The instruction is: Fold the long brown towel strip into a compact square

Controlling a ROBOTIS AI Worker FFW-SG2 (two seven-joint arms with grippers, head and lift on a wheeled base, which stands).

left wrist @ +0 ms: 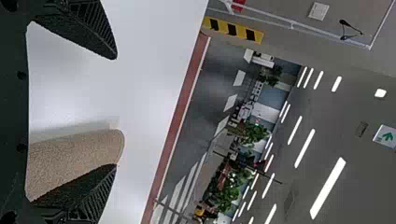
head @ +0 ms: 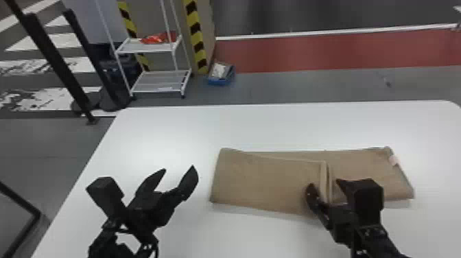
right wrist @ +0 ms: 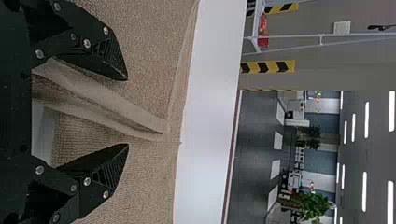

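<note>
With the left tool and right tool spread empty, the likely limp brown towel seems best pinched at its flap edge.

- You are in a large indoor hall, workshop-like or a test floor; its exact use you cannot tell.
- Beyond your white table, toward its left end, you see a white wheeled shelf rack and yellow-and-black hazard striping.
- Beyond the table you also have a red floor band.
- High beyond the table, you see ceiling strip lights and a green-arrow sign.
</note>
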